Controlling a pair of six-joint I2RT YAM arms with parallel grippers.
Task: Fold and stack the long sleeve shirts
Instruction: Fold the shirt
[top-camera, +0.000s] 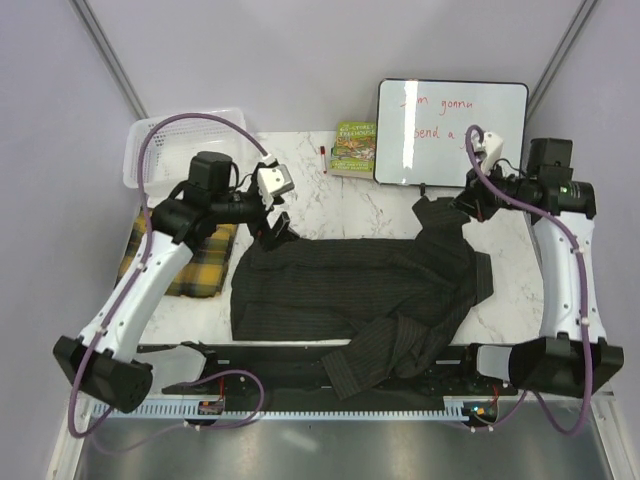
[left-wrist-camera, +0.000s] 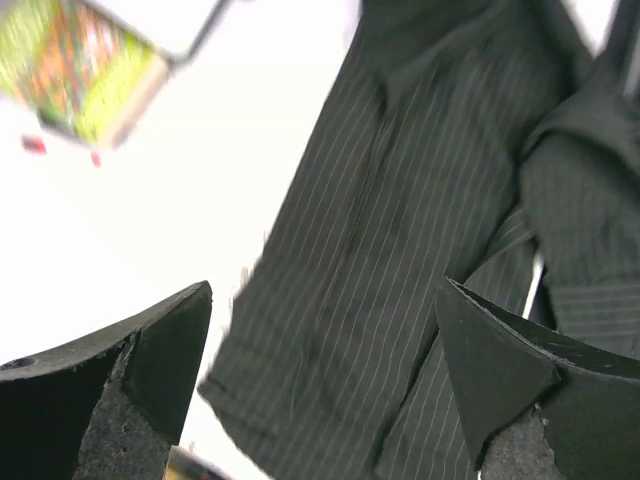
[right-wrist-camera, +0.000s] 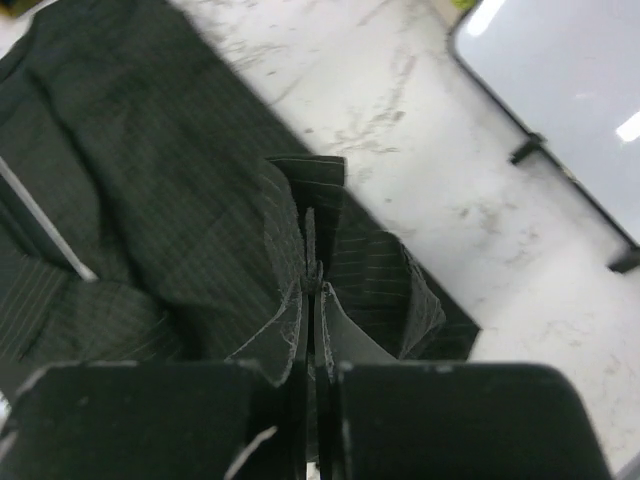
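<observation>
Hidden: the left arm crosses over the plaid shirt (top-camera: 196, 262), so only its folded yellow-and-black patch at the table's left edge shows.
Cut off: the right arm covers the end of the red writing on the whiteboard (top-camera: 450, 125).
Blurred: in the left wrist view the book (left-wrist-camera: 85, 75) is smeared and its cover cannot be read.
Basket: the white mesh basket (top-camera: 140, 150) stands at the far left corner. A purple cable loops across it, and I cannot tell what it holds.
Pinstriped shirt: the dark shirt (top-camera: 345, 285) lies spread across the middle of the marble table (top-camera: 370, 205). One sleeve trails over the near edge.
Left gripper (top-camera: 276, 230): it hangs over the shirt's far left corner. In its own view the fingers (left-wrist-camera: 165, 350) stand wide apart with nothing between them.
Right gripper (right-wrist-camera: 313, 285): it is clamped tight on a bunched fold of the pinstriped cloth, lifted at the shirt's far right corner.
Nearby: a red marker (top-camera: 322, 153) lies beside the book.
</observation>
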